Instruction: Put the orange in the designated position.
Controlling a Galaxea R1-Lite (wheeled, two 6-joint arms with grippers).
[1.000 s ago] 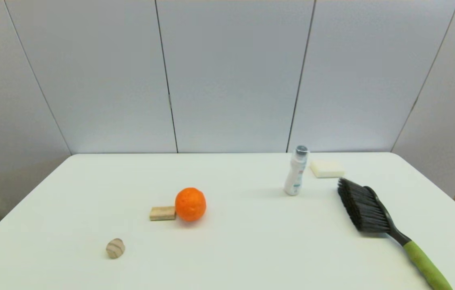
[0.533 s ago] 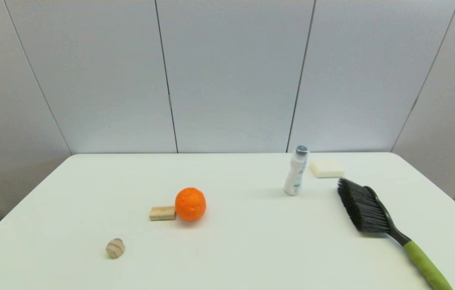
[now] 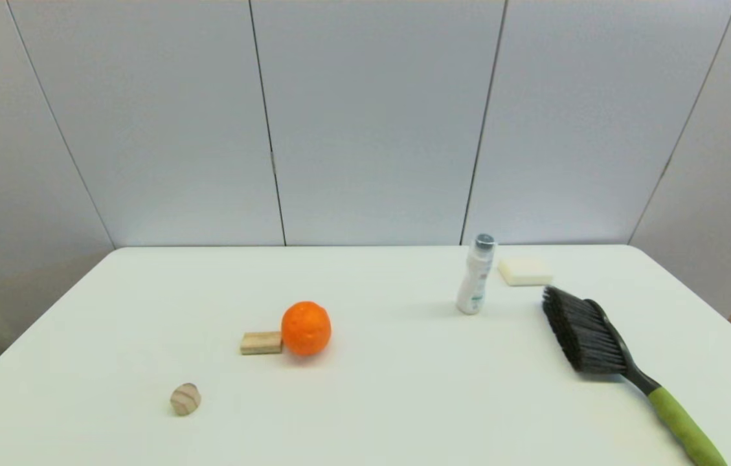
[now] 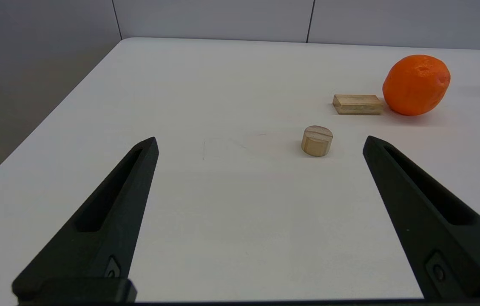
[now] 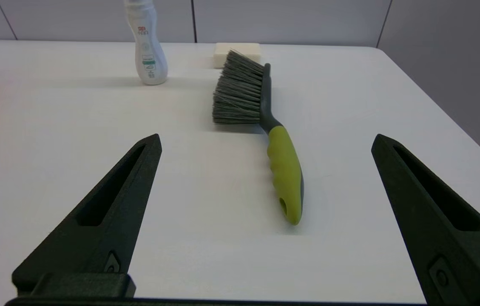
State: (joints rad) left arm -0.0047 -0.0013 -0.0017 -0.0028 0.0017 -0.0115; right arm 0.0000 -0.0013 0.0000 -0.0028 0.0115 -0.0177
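Left gripper spread wide, empty, low near table edge; right gripper likewise. Round dimpled orange fruit touches small tan wooden block.

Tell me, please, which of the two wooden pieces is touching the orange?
The flat rectangular wooden block lies against the orange; the small round wooden piece sits apart, nearer the robot.

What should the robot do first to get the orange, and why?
Probably reach the left gripper forward toward the orange. Its fingers are open and hold nothing, and the orange sits untouched on the table's left half, against a small wooden block. The right gripper is also open, but it faces the brush, farther from the orange.
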